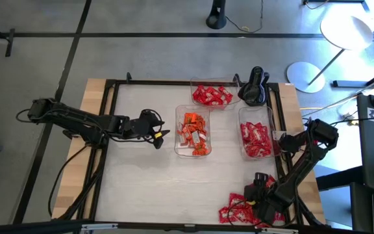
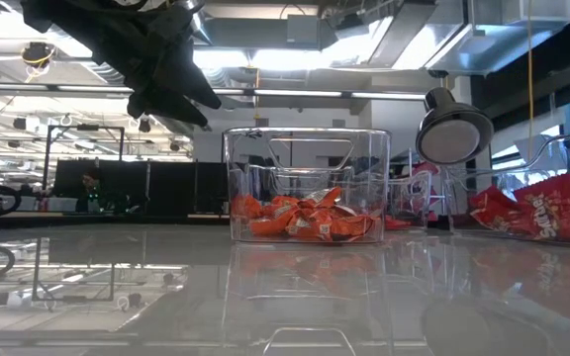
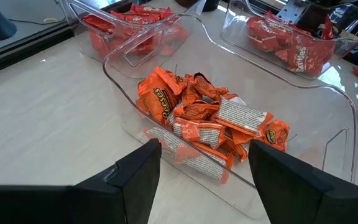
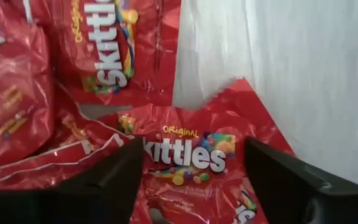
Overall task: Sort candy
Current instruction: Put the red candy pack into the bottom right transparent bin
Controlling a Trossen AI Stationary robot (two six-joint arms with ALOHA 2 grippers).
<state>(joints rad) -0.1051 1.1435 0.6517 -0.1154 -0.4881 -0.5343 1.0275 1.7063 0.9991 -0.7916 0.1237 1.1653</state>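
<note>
A loose pile of red candy packets (image 1: pixel 239 209) lies at the table's near right corner. My right gripper (image 1: pixel 260 195) points down over it, open, with its fingers on either side of one red packet with white lettering (image 4: pixel 188 155). My left gripper (image 1: pixel 159 134) hovers open and holds nothing, just left of a clear tray of orange candy (image 1: pixel 192 132), which fills the left wrist view (image 3: pixel 204 118). Red candy with white marks lies in a far tray (image 1: pixel 211 95). Red candy with white marks lies in a right tray (image 1: pixel 255 138). My right gripper stands from above over the red packet's printed face (image 4: pixel 185 158), one finger at each side. The fingertips are in view, but I cannot tell whether they touch it. The packet lies flat on the pile.
A black frame rail (image 1: pixel 109 130) runs around the white work surface. A dark stand (image 1: pixel 254 88) sits by the far trays. Bare table surface (image 1: pixel 148 182) stretches left of and nearer than the orange tray.
</note>
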